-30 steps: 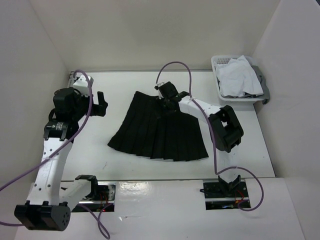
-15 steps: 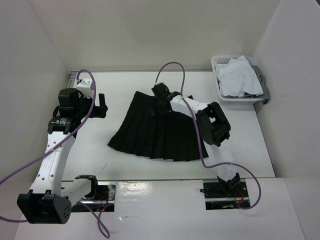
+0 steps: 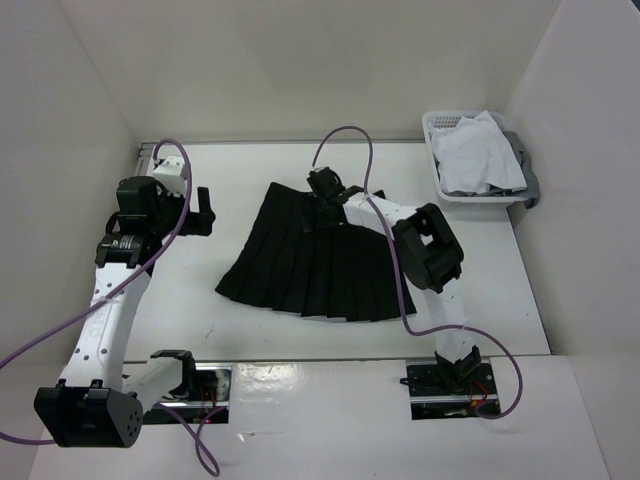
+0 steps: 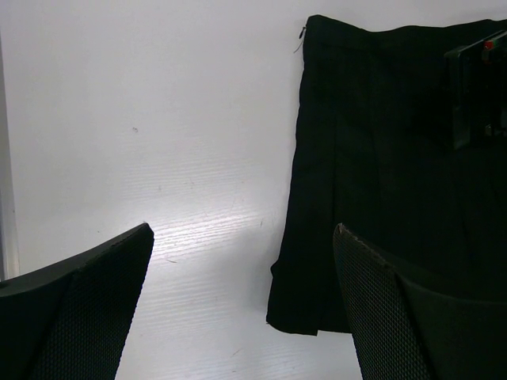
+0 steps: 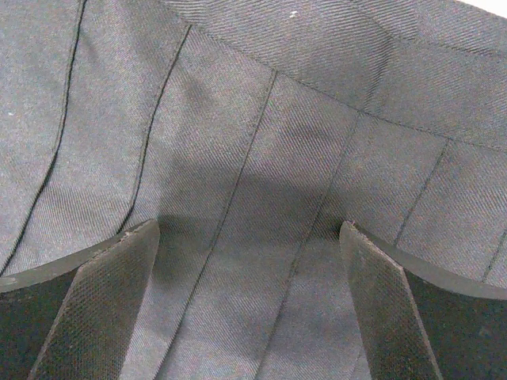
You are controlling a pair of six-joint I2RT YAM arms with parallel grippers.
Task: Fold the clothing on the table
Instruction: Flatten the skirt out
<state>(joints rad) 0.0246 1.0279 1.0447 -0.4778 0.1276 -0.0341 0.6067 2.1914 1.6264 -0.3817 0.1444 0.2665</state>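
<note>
The clothing, a black pleated skirt (image 3: pixel 315 262), lies flat mid-table (image 3: pixel 190 300), its narrow waist at the back and its wide hem toward the front. My right gripper (image 3: pixel 321 203) is low over the waist end. In the right wrist view it (image 5: pixel 249 226) stands open, with pleated skirt fabric (image 5: pixel 261 134) filling the frame and nothing pinched. My left gripper (image 3: pixel 204 210) hovers open over bare table to the left of the skirt. In the left wrist view it (image 4: pixel 242 228) faces the skirt's side edge (image 4: pixel 372 174), apart from it.
A white basket (image 3: pixel 438 128) holding a white garment (image 3: pixel 480 152) stands at the back right corner. White walls close in the table on the left, back and right. Purple cables arch above both arms. A thin rail (image 4: pixel 6 198) runs along the table's left edge.
My right gripper has slid a little to the left over the skirt's waist, and its elbow has swung inward. The left arm shifted slightly back. Both stay open.
</note>
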